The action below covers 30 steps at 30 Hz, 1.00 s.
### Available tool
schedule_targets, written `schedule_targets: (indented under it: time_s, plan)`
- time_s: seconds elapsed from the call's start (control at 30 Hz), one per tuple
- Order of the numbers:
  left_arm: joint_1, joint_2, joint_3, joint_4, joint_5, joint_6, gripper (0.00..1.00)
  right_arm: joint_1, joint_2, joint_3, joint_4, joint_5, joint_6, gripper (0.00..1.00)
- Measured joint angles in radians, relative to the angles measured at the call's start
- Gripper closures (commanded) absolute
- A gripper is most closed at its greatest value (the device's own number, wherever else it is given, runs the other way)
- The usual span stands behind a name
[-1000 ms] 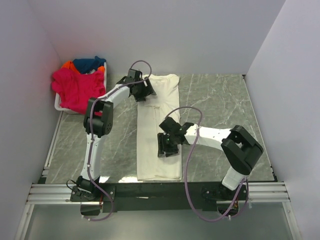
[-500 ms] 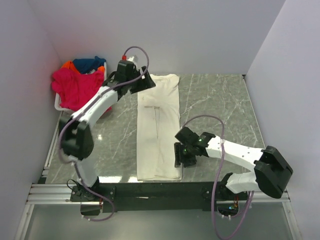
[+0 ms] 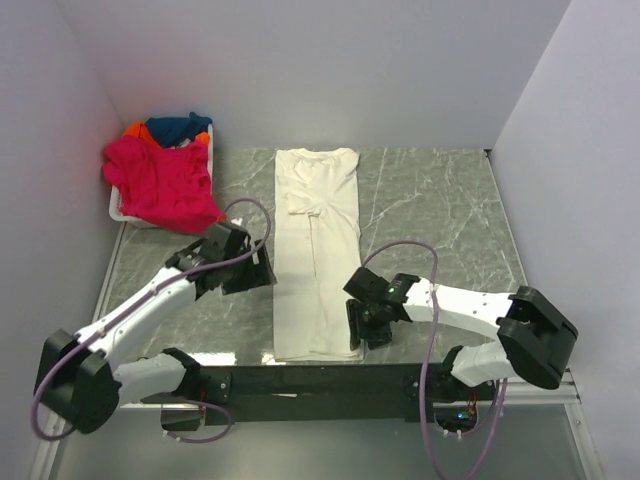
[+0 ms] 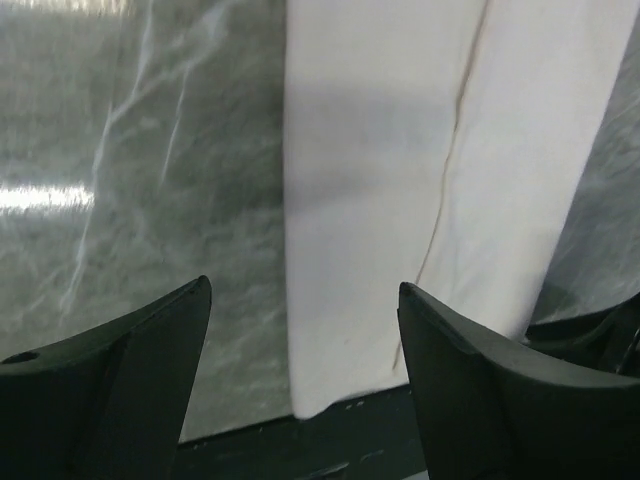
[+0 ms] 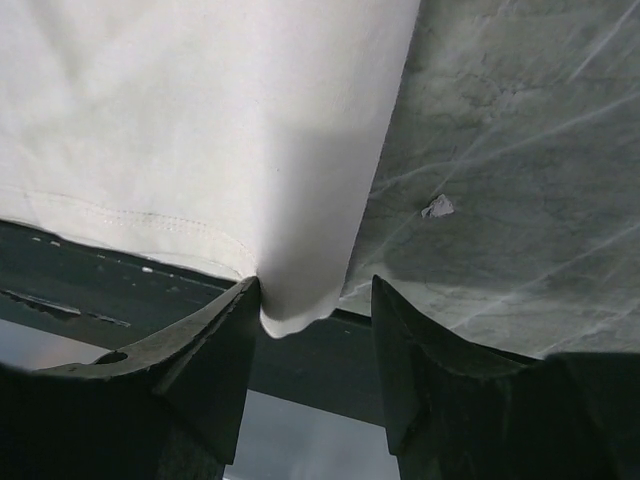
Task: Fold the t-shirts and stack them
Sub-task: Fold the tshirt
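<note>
Cream t-shirt [image 3: 317,250] is folded into a long narrow strip, flat mid-desk [image 3: 430,200], running near to far. Left end effector [image 4: 302,295] is spread with nothing between the fingers, by the strip's left edge. Right end effector [image 5: 308,290] is spread, fingers either side of the strip's near right corner, not clamped. Pink t-shirt [image 3: 160,185], dark blue t-shirt [image 3: 178,127] and orange t-shirt [image 3: 133,130] are heaped in the white basket [image 3: 118,212], far left.

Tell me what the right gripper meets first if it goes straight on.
Likely the cream t-shirt: its near right corner lies inside the open right gripper, at the edge of the table. Depth is unclear.
</note>
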Motion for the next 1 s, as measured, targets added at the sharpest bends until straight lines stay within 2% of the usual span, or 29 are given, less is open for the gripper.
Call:
schedule_targets:
  time_s: [0.07, 0.23, 0.5, 0.6, 0.83, 1.0]
  plan:
    - [-0.015, -0.066, -0.045, -0.048, -0.007, -0.015, 0.19, 0.009, 0.017, 0.000, 0.000, -0.001, 0.005, 0.45]
    - [-0.066, -0.173, -0.095, -0.105, -0.019, -0.064, 0.21, 0.019, 0.039, -0.001, 0.001, 0.001, 0.019, 0.56]
    - [-0.237, -0.129, -0.156, -0.111, -0.024, -0.167, 0.25, 0.019, 0.053, -0.010, 0.011, 0.006, 0.023, 0.76]
    - [-0.276, -0.122, -0.179, -0.116, -0.024, -0.196, 0.30, 0.019, 0.048, -0.026, 0.023, 0.001, 0.031, 0.81]
    - [-0.328, -0.063, -0.187, -0.106, -0.021, -0.235, 0.46, 0.019, 0.018, -0.056, 0.058, -0.011, 0.045, 0.83]
    - [-0.373, -0.001, -0.189, -0.098, -0.007, -0.246, 0.49, 0.019, 0.018, -0.058, 0.060, -0.014, 0.045, 0.83]
